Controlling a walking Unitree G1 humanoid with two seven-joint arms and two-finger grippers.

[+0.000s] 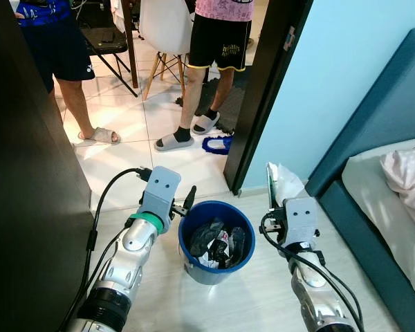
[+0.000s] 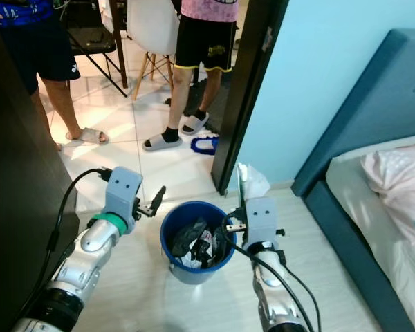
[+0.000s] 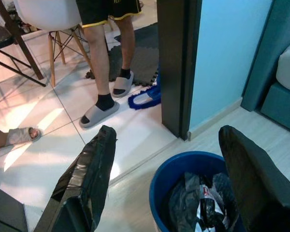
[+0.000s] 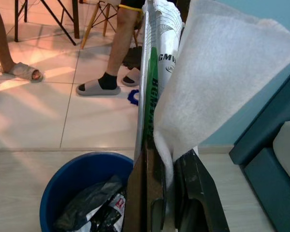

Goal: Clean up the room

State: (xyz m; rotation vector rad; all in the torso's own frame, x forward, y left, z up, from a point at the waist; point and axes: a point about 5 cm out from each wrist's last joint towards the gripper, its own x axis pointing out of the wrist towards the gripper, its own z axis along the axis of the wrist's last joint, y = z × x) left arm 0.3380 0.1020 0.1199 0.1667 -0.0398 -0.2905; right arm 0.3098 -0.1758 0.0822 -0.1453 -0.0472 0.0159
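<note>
Now we're at the drop-off: the right hand (image 1: 272,185) is clamped on a flat wad of rubbish (image 4: 193,82), a white tissue-like sheet pressed against a printed white and green packet, and it holds that bundle upright, poking up past the fingertips. The blue bin (image 1: 243,257) stands on the pale floor just beside this hand, toward the left hand, already partly stuffed with crumpled dark bags and scraps. The bundle sits beside the rim, not over the mouth, so nothing is ready to fall in yet. Over on the other side, the left hand (image 1: 187,202) is spread wide and carrying nothing, hanging just off the bin's near rim with its fingers (image 3: 89,179) either side of the view down to the bucket. Beyond both hands, through the dark doorway, two people stand on the tiled floor in slippers, with a white chair behind them; off past the right hand lies the blue-framed bed with pale bedding. My read is that the next move calls for swinging the right hand across toward the left until the wad hangs above the opening, then letting go, while watching that the light sheet doesn't drift outside the rim.
</note>
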